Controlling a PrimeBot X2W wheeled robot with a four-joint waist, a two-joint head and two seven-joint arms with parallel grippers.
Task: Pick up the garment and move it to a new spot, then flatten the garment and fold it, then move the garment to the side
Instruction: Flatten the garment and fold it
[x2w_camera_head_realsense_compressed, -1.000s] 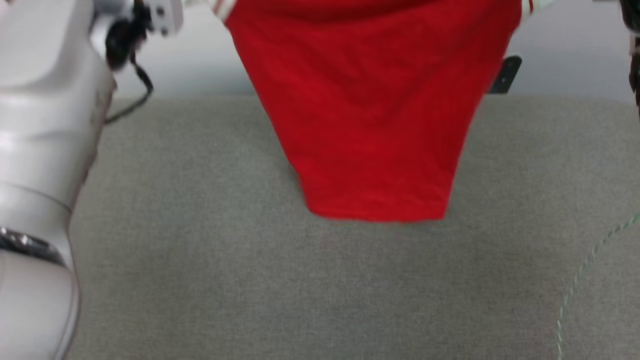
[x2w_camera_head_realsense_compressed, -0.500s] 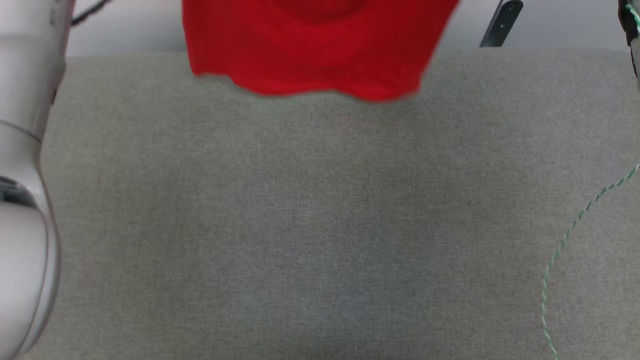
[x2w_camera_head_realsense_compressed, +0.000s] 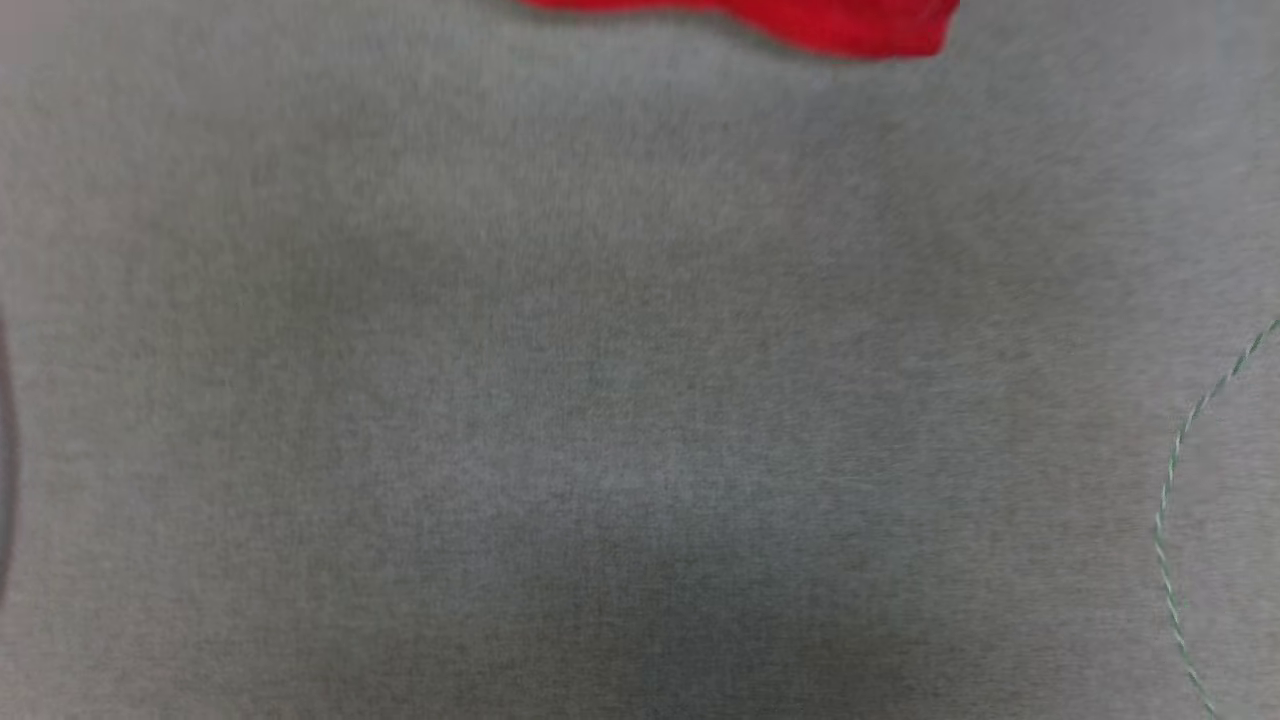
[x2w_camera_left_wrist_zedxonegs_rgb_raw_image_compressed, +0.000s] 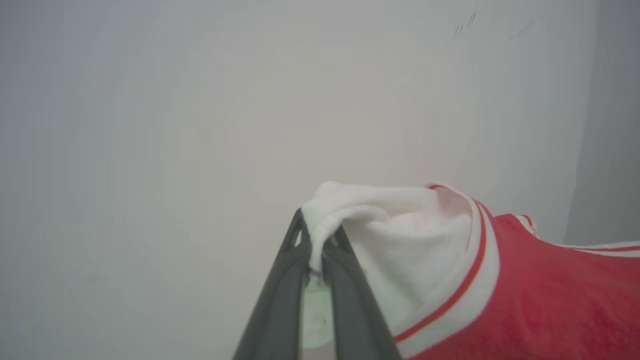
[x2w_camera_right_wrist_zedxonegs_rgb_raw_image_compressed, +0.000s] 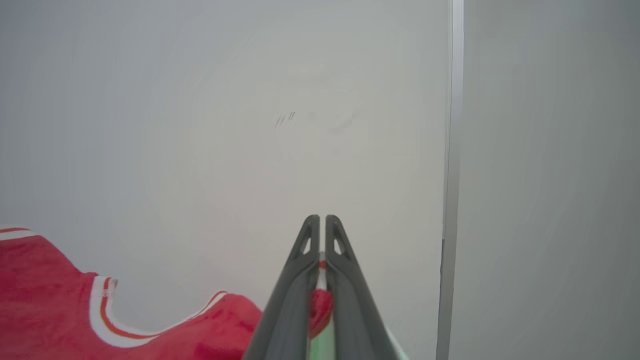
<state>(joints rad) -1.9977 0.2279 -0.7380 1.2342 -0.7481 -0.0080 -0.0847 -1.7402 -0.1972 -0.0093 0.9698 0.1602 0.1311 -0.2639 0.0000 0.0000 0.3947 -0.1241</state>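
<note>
The garment (x2w_camera_head_realsense_compressed: 840, 25) hangs at the head view's top edge, left gripper (x2w_camera_left_wrist_zedxonegs_rgb_raw_image_compressed: 316, 240) clenched on its white sleeve, right gripper (x2w_camera_right_wrist_zedxonegs_rgb_raw_image_compressed: 318, 225) on a red edge, seemingly stretching it wide for laying flat.

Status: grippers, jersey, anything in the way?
Left gripper shut on white sleeve of red jersey with striped trim. Right gripper shut on its red edge. Thin green thread on grey cloth surface.

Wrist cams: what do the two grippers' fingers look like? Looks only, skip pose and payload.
Left gripper and right gripper match. Each has two long, matte dark grey fingers that taper to narrow rounded tips, with a small triangular cut-out just behind each tip. Lower down, a pale green insert sits between the fingers.
</note>
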